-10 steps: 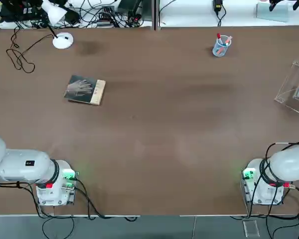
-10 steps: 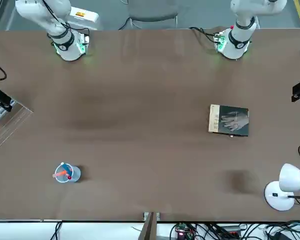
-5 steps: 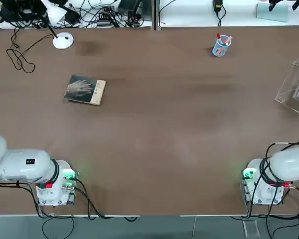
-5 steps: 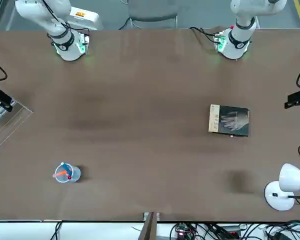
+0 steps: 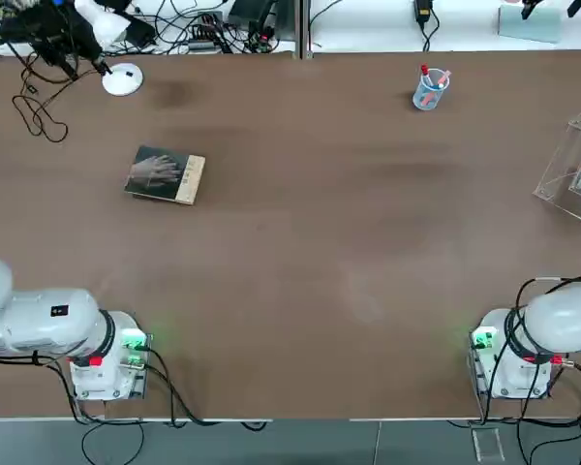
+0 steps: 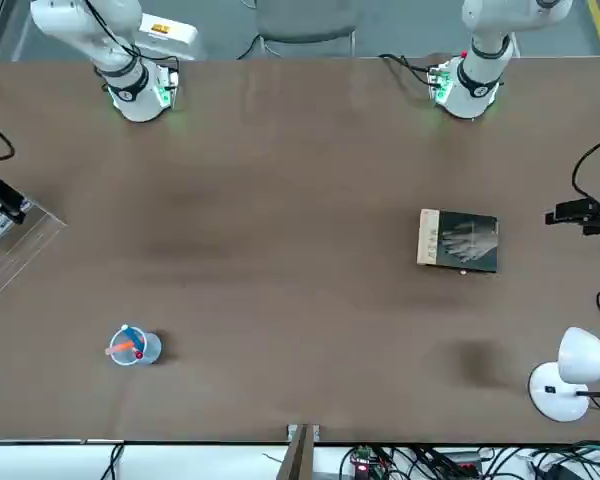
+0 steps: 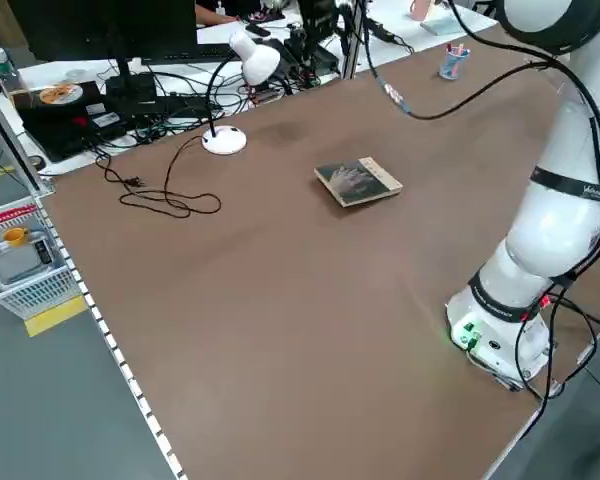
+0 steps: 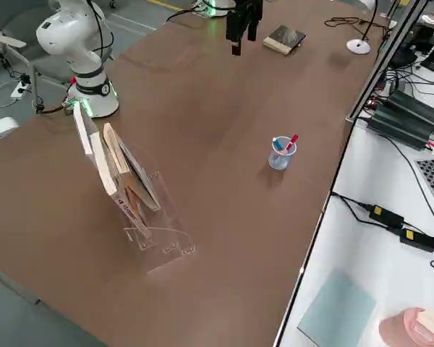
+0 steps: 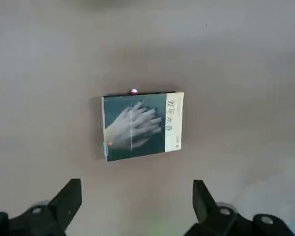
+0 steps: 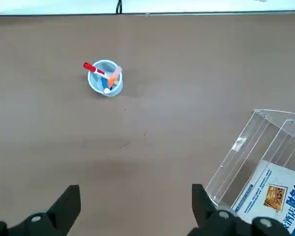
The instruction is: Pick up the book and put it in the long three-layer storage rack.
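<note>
Item: thin rectangular book (image 5: 166, 175), dark grey-green cover bearing a pale hand image, tan strip along one edge. It lay flat on the brown table (image 5: 329, 242), on the robot's left half, well apart from the clear acrylic three-layer storage rack (image 5: 573, 167) at the far right edge.

Left gripper (image 9: 136, 206): the nearer one by judgement; it hung above the table with the book just ahead of its fingertips and centred between them, long axis across the gap. Fingers spread wide, holding and touching nothing.

Right gripper (image 10: 136, 209): high over the rack's side, fingers wide apart, empty; clear cup of pens (image 10: 105, 78) ahead.
</note>
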